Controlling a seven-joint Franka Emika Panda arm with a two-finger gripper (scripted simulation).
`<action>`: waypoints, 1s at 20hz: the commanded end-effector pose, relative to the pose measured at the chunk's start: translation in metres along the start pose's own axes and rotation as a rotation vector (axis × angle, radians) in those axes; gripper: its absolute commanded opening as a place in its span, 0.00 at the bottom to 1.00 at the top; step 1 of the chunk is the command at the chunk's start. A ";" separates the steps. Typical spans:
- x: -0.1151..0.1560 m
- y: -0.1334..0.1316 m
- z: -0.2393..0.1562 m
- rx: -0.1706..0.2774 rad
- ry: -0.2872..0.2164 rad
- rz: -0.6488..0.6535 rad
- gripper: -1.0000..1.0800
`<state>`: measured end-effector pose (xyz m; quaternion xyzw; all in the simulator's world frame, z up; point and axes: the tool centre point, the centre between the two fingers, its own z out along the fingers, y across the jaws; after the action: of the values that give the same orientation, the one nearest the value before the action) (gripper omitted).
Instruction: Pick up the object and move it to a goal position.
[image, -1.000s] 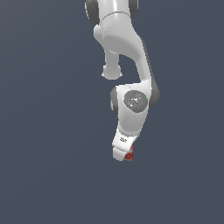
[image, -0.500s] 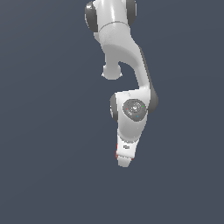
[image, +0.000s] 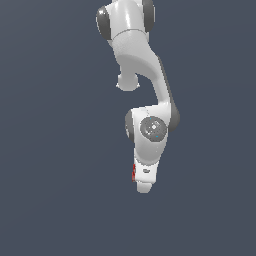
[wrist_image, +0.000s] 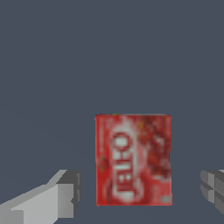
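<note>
A white Panda arm (image: 145, 95) is seen reaching down from the top of the exterior view, its wrist folded low over a flat, dark grey-blue ground (image: 50, 200). At its lowest end the hand (image: 144, 186) is pointed downward and largely hidden by the arm's own casing. Only a thin sliver of the red block (image: 133, 172) is visible there, showing at the edge of the hand on the exterior view's left.

In the wrist view the red block (wrist_image: 133, 159) is shown face-on, a boxy red shape with a white label mark printed on it, framed against the plain grey-blue ground. The block is placed between the two grey fingers (wrist_image: 65, 194), and a clear gap of background is left on either side of it. The hand (wrist_image: 140, 192) is thus spread wide, with neither finger touching the block. Whether the block is resting on the ground or is lifted cannot be told from these views.
</note>
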<state>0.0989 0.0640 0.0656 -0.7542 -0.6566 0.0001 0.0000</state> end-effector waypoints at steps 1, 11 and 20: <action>0.000 0.000 0.000 0.000 0.000 0.000 0.96; 0.000 -0.001 0.037 0.000 0.000 -0.004 0.96; 0.000 0.000 0.050 0.000 0.000 -0.005 0.00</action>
<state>0.0985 0.0641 0.0149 -0.7526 -0.6585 0.0006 0.0002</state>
